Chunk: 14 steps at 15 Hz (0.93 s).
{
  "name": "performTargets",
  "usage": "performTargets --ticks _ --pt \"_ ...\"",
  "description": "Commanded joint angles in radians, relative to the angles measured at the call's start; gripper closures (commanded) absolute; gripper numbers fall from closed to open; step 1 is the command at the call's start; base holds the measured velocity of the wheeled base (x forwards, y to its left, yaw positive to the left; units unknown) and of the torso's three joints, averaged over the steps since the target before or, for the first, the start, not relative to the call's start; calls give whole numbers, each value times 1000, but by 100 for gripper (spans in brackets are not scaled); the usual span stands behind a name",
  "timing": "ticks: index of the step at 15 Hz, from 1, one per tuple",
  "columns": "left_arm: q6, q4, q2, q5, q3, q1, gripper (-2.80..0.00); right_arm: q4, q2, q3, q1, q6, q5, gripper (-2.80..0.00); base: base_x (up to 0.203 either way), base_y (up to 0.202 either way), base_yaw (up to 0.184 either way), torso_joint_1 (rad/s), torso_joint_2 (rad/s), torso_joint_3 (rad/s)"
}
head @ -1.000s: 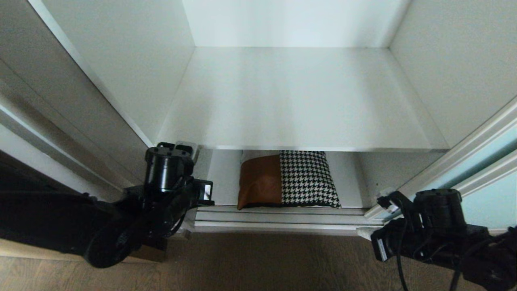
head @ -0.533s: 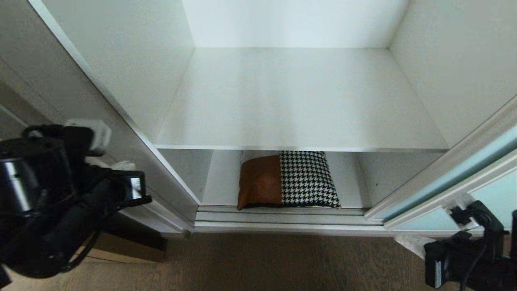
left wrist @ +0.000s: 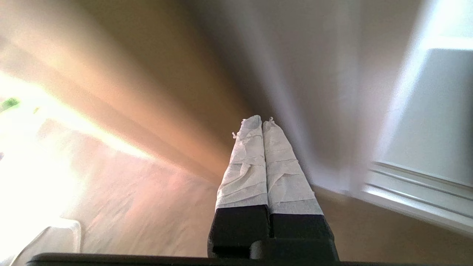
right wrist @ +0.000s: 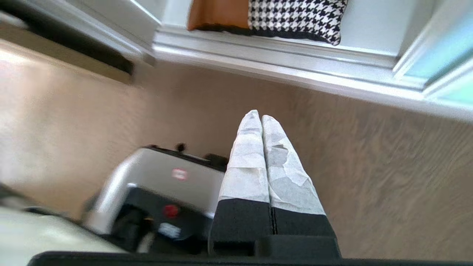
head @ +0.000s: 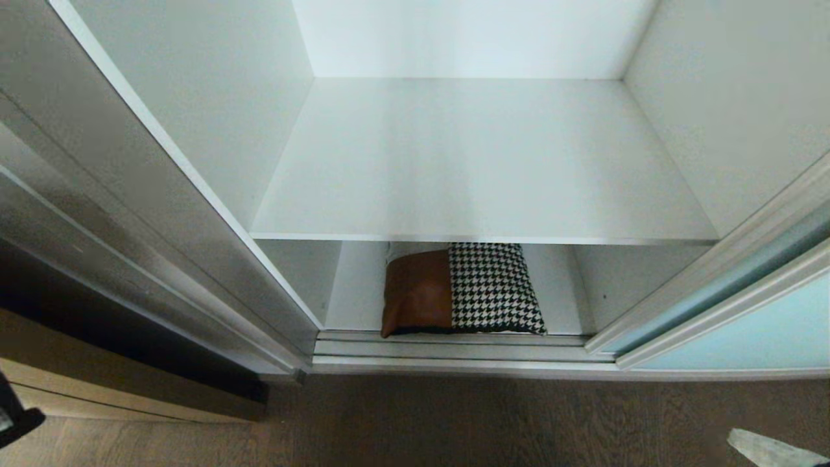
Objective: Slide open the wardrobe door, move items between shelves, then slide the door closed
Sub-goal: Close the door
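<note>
The sliding wardrobe door (head: 765, 331), pale aqua glass in a silver frame, stands pushed aside at the right, so the white interior is exposed. The tan-leather and houndstooth cushion (head: 463, 288) lies on the lower shelf (head: 360, 295), behind the floor track. Above it the upper shelf (head: 480, 162) is bare. My left gripper (left wrist: 262, 120) is shut and empty, high over the wooden floor left of the wardrobe. My right gripper (right wrist: 258, 115) is also shut and empty, above the floor in front of the cushion (right wrist: 292, 16) and the door (right wrist: 436, 55). Only its taped fingers (head: 765, 447) reach the head view's bottom edge.
A silver door track (head: 454, 353) runs along the wardrobe's front bottom edge. A grey panel (head: 130, 214) and a tan wood-grain piece (head: 117, 389) stand at the left. My own base (right wrist: 162, 184) sits on the wood floor (head: 454, 421) beside the right gripper.
Both arms have moved up and back from the wardrobe's lower front corners and left the head view almost entirely. The cushion and the door have not moved.
</note>
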<state>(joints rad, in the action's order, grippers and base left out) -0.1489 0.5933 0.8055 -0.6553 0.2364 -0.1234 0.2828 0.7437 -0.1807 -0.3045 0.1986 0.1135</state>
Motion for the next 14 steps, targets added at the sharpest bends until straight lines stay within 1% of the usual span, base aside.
performTargets --ticks 1,2,3,4,6,8,10,12,13,14 --pt "1 -13 -125 -3 -42 45 0 -156 -233 -35 20 72 -4 0 0 0 0 0 0 0" --pt "11 -22 -146 -3 -47 65 0 -197 -270 -50 57 106 -6 0 0 0 0 0 0 0" --pt "15 -25 -170 -2 -54 83 0 -212 -307 -49 69 116 -6 0 0 0 0 0 0 0" --pt "15 -27 -205 -2 -75 94 0 -219 -336 -32 77 120 -5 0 0 0 0 0 0 0" --pt "11 -34 -306 0 -165 132 0 -216 -358 10 87 128 -7 0 0 0 0 0 0 0" --pt "12 -62 -421 19 -211 168 0 -211 -375 4 88 128 0 0 0 0 0 0 0 0" --pt "14 -85 -509 72 -220 182 0 -212 -384 12 88 128 1 0 0 0 0 0 0 0" --pt "24 -98 -556 177 -226 178 0 -212 -388 8 90 128 -1 0 0 0 0 0 0 0" --pt "44 -140 -582 208 -233 169 0 -213 -389 13 93 125 0 0 0 0 0 0 0 0" --pt "72 -234 -611 232 -236 159 0 -218 -386 12 93 122 3 0 0 0 0 0 0 0"
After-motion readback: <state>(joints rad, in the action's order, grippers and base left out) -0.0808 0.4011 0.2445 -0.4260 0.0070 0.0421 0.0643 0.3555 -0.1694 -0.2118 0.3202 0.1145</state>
